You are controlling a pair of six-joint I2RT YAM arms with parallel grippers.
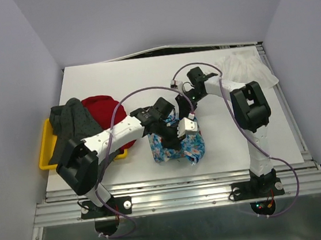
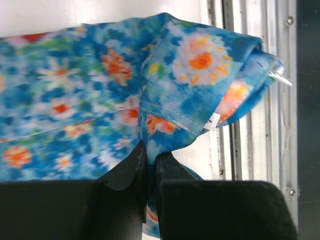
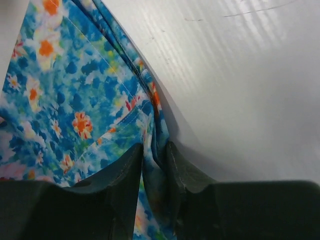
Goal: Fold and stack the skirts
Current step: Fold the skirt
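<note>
My left gripper (image 2: 151, 152) and right gripper (image 3: 155, 150) each pinched the blue skirt (image 1: 178, 150); moving them level and together, I judged, would keep the fold square.

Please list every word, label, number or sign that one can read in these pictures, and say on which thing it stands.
No text can be read in any view.
The small white tag on a seam of the blue flowered skirt: too small and blurred, no letters can be made out.
The yellow tray and the table: no lettering visible.
</note>
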